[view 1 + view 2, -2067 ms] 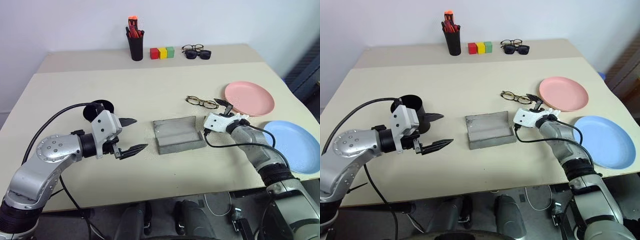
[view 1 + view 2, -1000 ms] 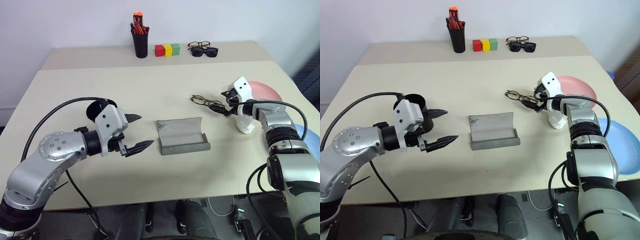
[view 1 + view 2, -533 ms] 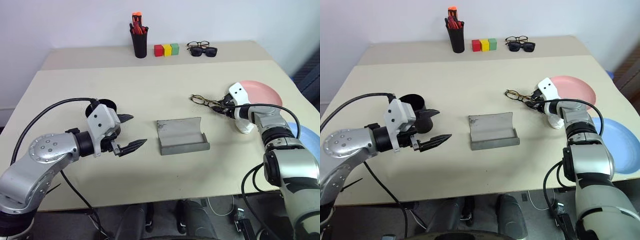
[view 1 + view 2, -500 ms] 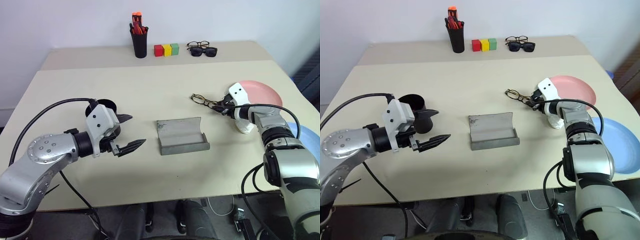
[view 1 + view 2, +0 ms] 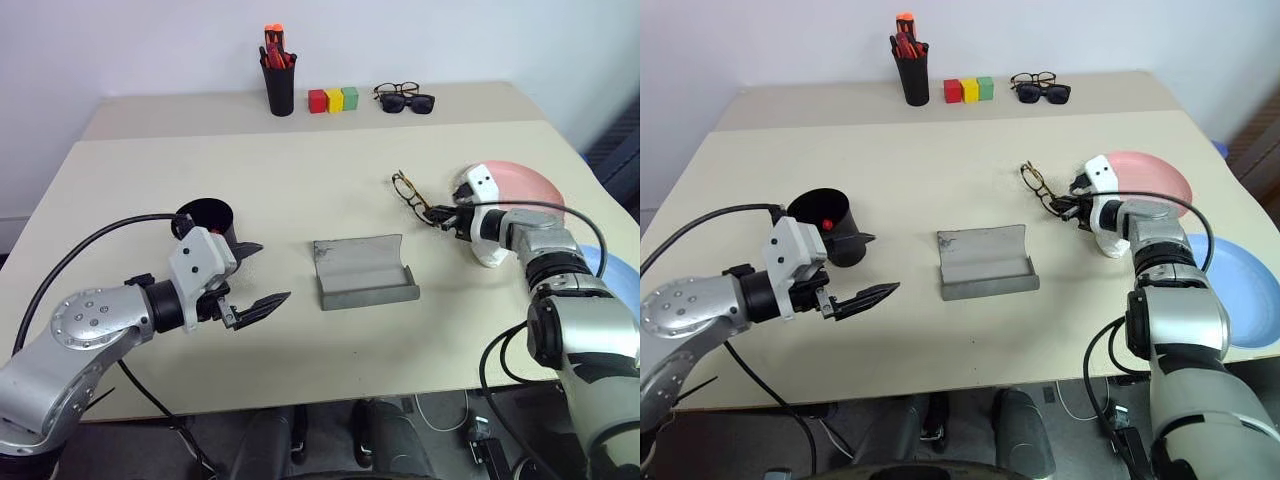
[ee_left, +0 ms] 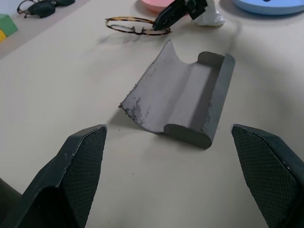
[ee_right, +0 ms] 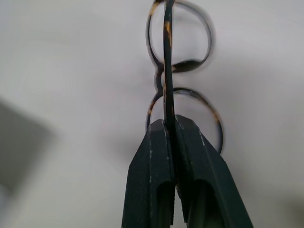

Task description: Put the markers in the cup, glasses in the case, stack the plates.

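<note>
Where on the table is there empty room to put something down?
Wide bare patch between the pen holder row at the back and the open case. More bare table in front of the case. Crowded near the pink plate, where the right gripper holds the glasses, and around the cup.

Right gripper [image 5: 441, 213], clamped on glasses [image 5: 408, 189]: you have bare tabletop between it and the open case [image 5: 364, 271]. Pink plate [image 5: 520, 185] lies just behind it.
</note>
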Action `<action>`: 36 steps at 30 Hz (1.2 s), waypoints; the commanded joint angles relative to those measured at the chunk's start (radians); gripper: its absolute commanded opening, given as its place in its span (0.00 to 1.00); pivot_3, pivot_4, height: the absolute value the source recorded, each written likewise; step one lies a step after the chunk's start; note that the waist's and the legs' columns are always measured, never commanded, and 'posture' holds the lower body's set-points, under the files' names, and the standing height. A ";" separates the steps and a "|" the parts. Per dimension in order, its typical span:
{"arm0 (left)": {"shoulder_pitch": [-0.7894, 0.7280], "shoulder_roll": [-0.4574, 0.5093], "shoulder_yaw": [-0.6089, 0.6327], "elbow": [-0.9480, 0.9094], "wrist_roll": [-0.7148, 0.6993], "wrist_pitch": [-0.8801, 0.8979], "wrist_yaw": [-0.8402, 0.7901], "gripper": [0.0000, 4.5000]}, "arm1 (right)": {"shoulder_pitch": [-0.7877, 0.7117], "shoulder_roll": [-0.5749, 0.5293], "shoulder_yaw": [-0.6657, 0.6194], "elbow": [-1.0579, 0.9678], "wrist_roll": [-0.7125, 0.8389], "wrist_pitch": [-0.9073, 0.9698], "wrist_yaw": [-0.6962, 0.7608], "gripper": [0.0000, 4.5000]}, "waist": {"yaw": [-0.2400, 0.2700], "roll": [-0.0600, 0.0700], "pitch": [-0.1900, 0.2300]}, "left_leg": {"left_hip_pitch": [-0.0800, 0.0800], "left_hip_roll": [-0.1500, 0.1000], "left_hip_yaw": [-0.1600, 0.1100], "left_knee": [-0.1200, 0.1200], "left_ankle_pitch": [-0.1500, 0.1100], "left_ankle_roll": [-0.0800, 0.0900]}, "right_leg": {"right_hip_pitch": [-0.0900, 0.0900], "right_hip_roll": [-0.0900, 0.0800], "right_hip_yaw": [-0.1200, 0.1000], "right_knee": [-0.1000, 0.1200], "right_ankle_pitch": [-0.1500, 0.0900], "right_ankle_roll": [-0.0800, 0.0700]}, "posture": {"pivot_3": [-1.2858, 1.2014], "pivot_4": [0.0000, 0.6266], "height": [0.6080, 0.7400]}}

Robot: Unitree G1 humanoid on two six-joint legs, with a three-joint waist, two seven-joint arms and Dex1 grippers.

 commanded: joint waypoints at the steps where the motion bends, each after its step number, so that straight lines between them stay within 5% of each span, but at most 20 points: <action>1: 0.005 -0.004 -0.012 -0.005 0.018 -0.045 -0.017 0.96 | -0.038 -0.030 -0.075 -0.099 0.118 0.213 0.107 0.01 | 0.000 0.000 0.000 | 0.000 0.000 0.000 0.000 0.000 0.000 | 0.000 0.000 0.000 0.000 0.000 0.000 | 0.52 0.24 1.00; 8: -0.006 -0.009 -0.034 0.047 0.030 -0.088 -0.051 0.96 | 0.075 -0.037 -0.230 -0.321 0.343 0.607 0.099 0.01 | 0.007 0.000 0.000 | -0.001 -0.002 0.001 -0.007 0.000 0.000 | -0.003 -0.003 0.000 -0.003 0.000 0.000 | 0.52 0.24 1.00; 19: -0.022 -0.003 -0.039 0.080 0.028 -0.102 -0.087 0.96 | 0.246 0.228 -0.632 -0.600 0.739 1.051 -0.389 0.01 | 0.003 0.000 0.000 | -0.013 -0.002 0.002 -0.011 0.002 -0.002 | -0.018 -0.003 -0.001 -0.001 0.003 0.004 | 0.52 0.24 1.00; 28: -0.019 -0.006 -0.038 0.049 0.014 -0.078 -0.071 0.96 | 0.299 0.474 -0.791 -0.773 0.954 1.087 -0.754 0.01 | 0.004 0.001 -0.001 | -0.013 -0.002 0.003 -0.009 0.002 -0.002 | -0.017 -0.003 -0.001 -0.001 0.004 0.002 | 0.52 0.24 1.00; 36: -0.020 -0.015 -0.044 0.025 0.003 -0.055 -0.045 0.96 | 0.342 0.520 -0.758 -0.846 1.024 1.011 -0.923 0.01 | 0.001 0.001 -0.001 | -0.013 -0.002 0.003 -0.009 0.003 -0.003 | -0.017 -0.003 -0.001 0.000 0.004 0.002 | 0.52 0.24 1.00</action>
